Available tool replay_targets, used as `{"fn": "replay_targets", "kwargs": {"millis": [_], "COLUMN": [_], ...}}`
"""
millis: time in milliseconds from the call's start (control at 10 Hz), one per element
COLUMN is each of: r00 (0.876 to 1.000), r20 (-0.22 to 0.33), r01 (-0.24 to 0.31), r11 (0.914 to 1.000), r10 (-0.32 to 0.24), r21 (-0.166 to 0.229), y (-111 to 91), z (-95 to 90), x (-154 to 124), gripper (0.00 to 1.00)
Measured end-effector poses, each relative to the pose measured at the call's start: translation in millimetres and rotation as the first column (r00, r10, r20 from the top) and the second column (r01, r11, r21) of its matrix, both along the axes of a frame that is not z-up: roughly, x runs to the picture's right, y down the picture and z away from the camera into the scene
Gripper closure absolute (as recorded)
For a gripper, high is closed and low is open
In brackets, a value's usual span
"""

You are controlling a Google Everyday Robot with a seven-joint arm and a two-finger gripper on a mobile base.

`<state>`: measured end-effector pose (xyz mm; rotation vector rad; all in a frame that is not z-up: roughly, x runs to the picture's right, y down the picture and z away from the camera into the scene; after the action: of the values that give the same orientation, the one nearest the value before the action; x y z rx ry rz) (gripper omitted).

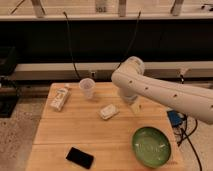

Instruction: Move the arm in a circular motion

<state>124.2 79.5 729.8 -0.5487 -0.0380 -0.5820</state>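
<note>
I judge the circle to be mid-sweep, with nothing to grasp. The arm [165,92] reaches in from the right over the back right part of the desk [55,132]. Its long axis runs from the right edge up and leftward to a rounded joint, so it points left, and a short link then turns down to the gripper [135,106], well above the desk. I cannot tell whether the gripper is open or closed. A white packet [108,111] lies just left of the gripper, a clear cup [87,89] further left and behind, and a green bowl [150,146] in front. The next arc calls for steady height to clear the packet.
</note>
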Motion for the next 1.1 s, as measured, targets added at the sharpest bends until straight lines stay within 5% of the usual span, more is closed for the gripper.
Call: {"fn": "replay_targets", "kwargs": {"millis": [1100], "r00": [0.993], "r20": [0.057], "r01": [0.109], "r11": [0.994], "r10": [-0.108], "r21": [-0.013], "y": [-8], "z": [10.5], "x": [13], "gripper": [0.2]}}
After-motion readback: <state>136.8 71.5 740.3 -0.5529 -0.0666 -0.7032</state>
